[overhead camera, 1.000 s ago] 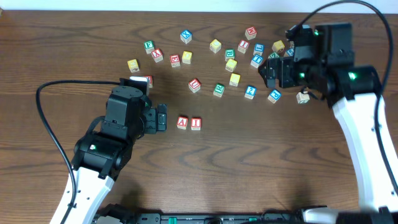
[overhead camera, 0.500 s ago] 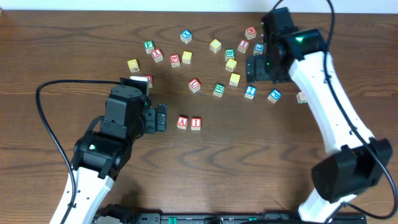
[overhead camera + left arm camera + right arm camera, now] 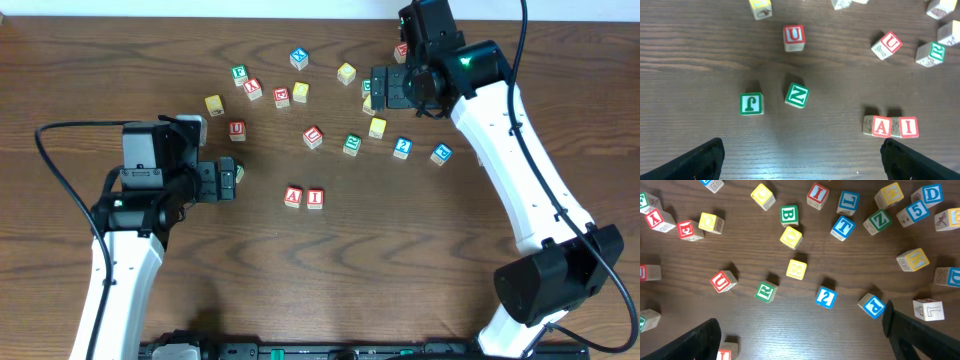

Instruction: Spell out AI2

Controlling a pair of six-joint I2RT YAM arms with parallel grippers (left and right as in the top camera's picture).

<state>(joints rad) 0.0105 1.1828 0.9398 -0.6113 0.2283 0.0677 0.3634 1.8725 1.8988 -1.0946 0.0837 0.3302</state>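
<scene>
Task status: two of the three characters are sitting in place. Nearest the robot, the A cube (image 3: 293, 197) and the I cube (image 3: 315, 197) are lying side by side, touching or all but touching, with A on the left and I on the right. Their row is running left to right. Both red letters are facing up and reading upright from the near edge. The spot just right of the I is showing only bare table (image 3: 400, 260).

Left of the pair, the left gripper (image 3: 228, 178) is hovering with its jaws spread wide, carrying nothing.

Farther out and to the right, the 2 cube (image 3: 826, 297) is resting among the loose cubes (image 3: 377, 127), blue face up and twisted slightly off the row's line. Being a cube, it is offering no long axis, so either pair of side faces is looking usable.

Farthest, the right gripper (image 3: 385, 88) is hanging above the scatter, just beyond the 2, jaws wide and empty.

Remaining, by judgement: grasping the 2, squaring it, and setting it just right of the I.
</scene>
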